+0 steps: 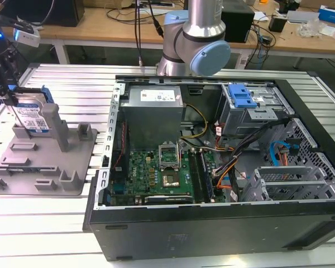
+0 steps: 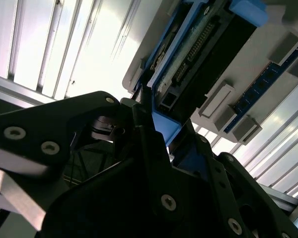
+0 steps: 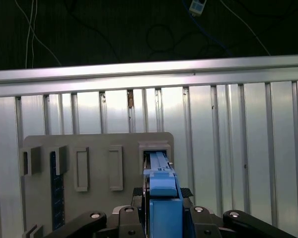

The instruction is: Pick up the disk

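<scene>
Gripping the disk point(image 1: 32, 116) at the exterior view's far left, the gripper point(image 1: 14, 96) is clamping its blue rails; stiff, heavyish metal, probably shock-sensitive.

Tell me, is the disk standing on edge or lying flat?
On edge. In the exterior view the disk stands upright in the grey fixture, label facing sideways, with the claw at its top.

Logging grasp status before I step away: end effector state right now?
End effector: closed on the disk, gripping its blue side rails while it stands on edge in the grey fixture.
</scene>
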You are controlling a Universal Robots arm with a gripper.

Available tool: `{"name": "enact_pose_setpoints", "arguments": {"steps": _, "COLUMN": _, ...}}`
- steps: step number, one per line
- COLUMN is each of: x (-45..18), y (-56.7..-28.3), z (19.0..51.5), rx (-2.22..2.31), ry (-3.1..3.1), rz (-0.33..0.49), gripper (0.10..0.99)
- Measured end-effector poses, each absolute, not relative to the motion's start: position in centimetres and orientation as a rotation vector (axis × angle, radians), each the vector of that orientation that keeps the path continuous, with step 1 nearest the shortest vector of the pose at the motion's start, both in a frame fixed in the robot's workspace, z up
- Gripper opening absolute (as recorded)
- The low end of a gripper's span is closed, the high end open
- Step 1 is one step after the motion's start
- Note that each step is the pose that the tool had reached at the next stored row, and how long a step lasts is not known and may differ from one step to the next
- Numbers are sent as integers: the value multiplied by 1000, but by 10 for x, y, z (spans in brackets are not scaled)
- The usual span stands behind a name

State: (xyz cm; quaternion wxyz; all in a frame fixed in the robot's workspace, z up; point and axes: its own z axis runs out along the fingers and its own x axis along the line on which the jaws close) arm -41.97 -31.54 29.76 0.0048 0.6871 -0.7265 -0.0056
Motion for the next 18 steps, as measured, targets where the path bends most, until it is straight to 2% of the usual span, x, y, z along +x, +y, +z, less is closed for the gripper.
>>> {"name": "enact_pose_setpoints", "arguments": {"steps": 9, "x": -420, "y": -315, "z": 299, "rx": 2152, "ry": -2276, "rz": -17, "gripper": 369}}
{"name": "enact_pose_setpoints", "arguments": {"steps": 18, "x": -420, "y": -315, "z": 344, "rx": 2157, "ry": -2271, "rz": -17, "gripper": 369}}
